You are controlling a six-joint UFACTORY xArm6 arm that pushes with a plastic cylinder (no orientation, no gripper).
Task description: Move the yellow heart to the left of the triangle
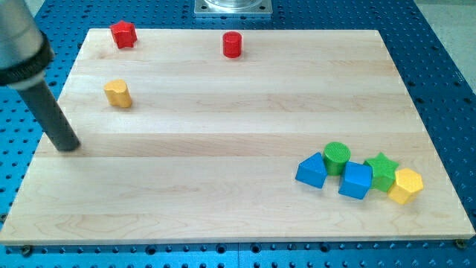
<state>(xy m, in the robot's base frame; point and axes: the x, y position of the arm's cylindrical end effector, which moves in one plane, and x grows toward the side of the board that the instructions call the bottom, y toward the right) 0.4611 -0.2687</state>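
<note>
The yellow heart (117, 94) lies at the board's upper left. The blue triangle (311, 170) lies at the lower right, touching the green cylinder (337, 157). My tip (68, 146) rests on the board near its left edge, below and to the left of the yellow heart, apart from it and far from the triangle.
A blue cube (355, 180), a green star (382, 170) and a yellow hexagon (405, 184) sit in a row to the right of the triangle. A red star (123, 33) and a red cylinder (233, 45) lie near the top edge.
</note>
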